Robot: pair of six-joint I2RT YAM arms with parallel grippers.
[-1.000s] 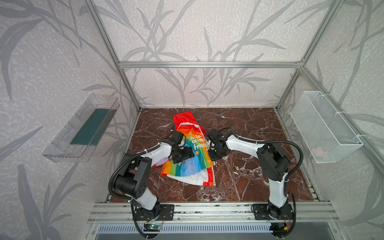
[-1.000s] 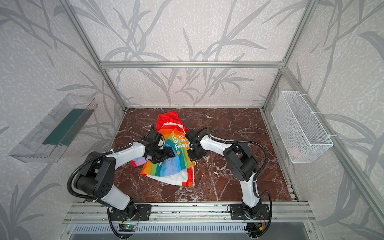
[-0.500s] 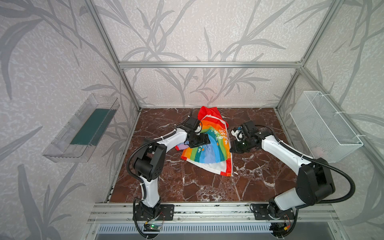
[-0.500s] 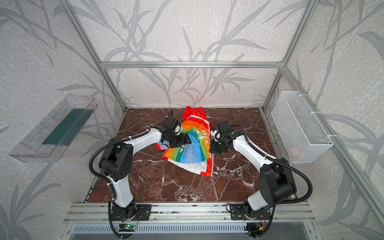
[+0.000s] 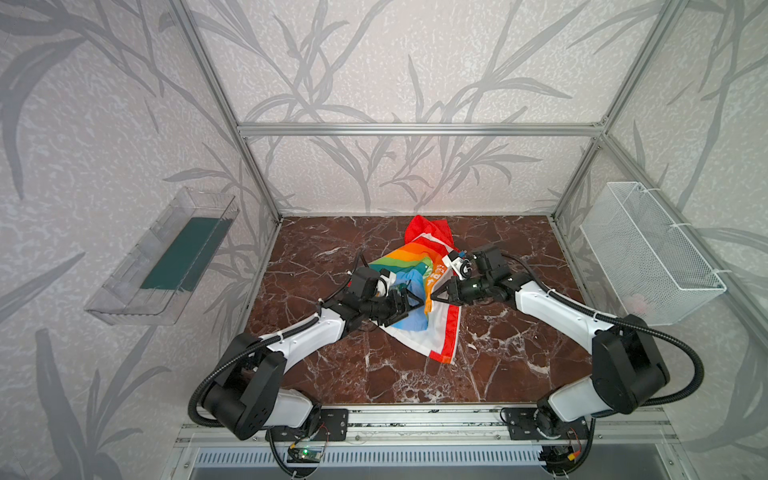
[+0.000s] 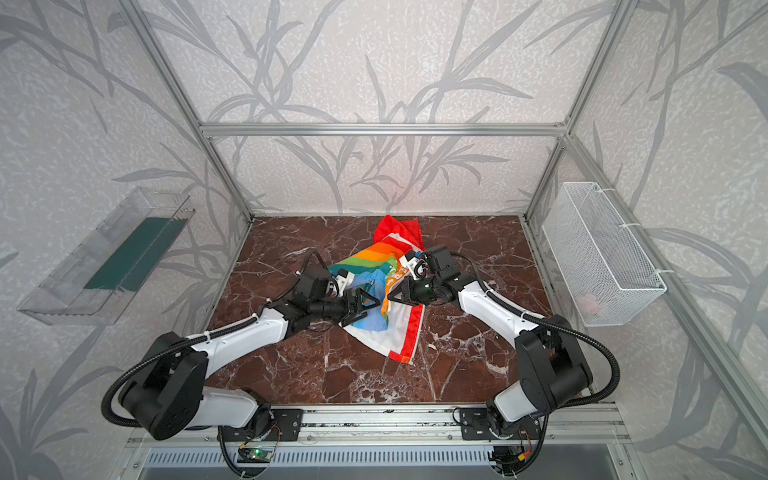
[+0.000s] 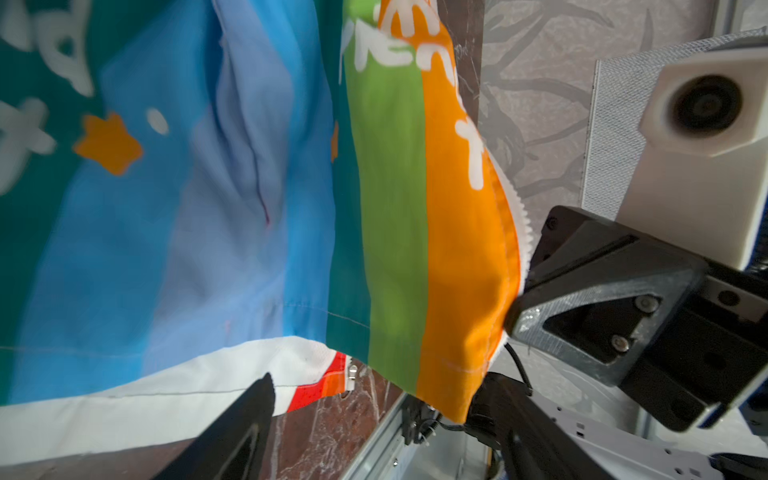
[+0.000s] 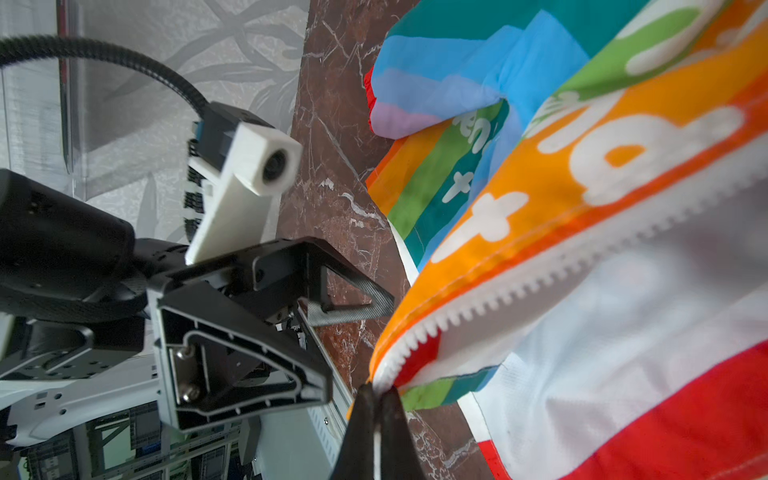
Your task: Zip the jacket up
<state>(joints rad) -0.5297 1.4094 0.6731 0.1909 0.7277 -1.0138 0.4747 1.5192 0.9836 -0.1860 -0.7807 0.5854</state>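
Observation:
The rainbow-striped jacket (image 5: 415, 266) (image 6: 374, 259) lies crumpled mid-table, red hood toward the back, white lining and red hem toward the front. My right gripper (image 5: 432, 296) (image 6: 390, 297) (image 8: 378, 392) is shut on the jacket's (image 8: 582, 291) orange front edge, right at the white zip teeth (image 8: 519, 286). My left gripper (image 5: 411, 309) (image 6: 368, 309) (image 7: 378, 419) faces it from the left, open, its fingers (image 8: 357, 301) spread with nothing between them. Past them hang the jacket's (image 7: 249, 208) stripes. A small metal zip piece (image 7: 352, 371) sits at the red hem corner.
The brown marble table (image 5: 374, 374) is boxed in by aluminium posts. A clear plastic bin (image 5: 166, 257) hangs on the left wall and a white wire basket (image 5: 648, 249) on the right. A metal rail (image 5: 415, 415) runs along the front.
Over the second the jacket has shifted to the right and toward the back. Since half a second ago the right gripper has lifted the zip edge, and the left gripper has come close to it.

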